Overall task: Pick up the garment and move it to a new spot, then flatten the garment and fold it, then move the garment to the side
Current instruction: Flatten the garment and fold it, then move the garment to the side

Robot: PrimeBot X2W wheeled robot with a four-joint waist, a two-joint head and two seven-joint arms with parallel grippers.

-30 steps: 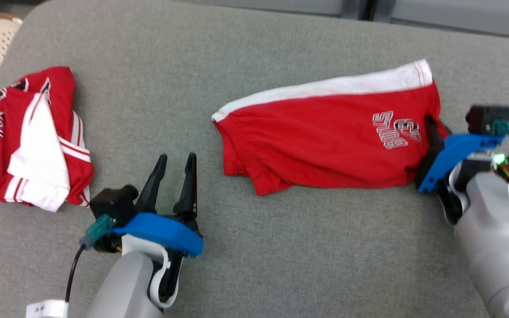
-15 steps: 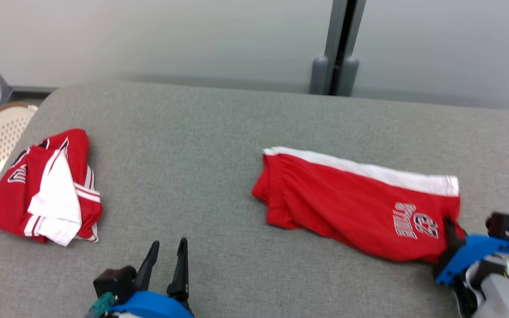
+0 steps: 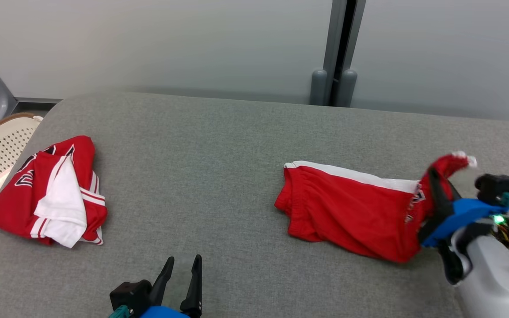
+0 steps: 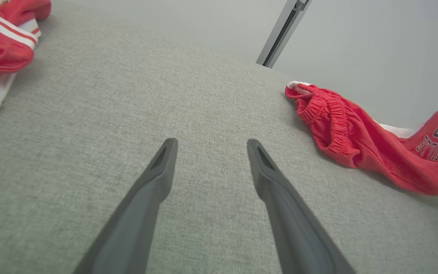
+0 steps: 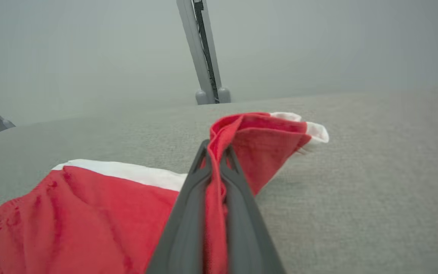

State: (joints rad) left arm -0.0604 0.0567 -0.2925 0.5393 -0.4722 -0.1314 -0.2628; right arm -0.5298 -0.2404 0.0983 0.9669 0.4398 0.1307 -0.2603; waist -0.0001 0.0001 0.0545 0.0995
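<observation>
Your right gripper [image 3: 433,176] is clamped on one end corner of the red shorts [image 3: 347,207], which lie at the right of the grey cushion [image 3: 219,154] with that corner lifted and the waistband end resting on it. Your left gripper [image 3: 184,259] hangs empty with its fingers spread, well apart from the shorts and from the jersey [image 3: 51,194] at the far left. The pinch looks thin, so I'd judge a quick pull could slip it free, or drag the resting end and bunch the layers.
</observation>
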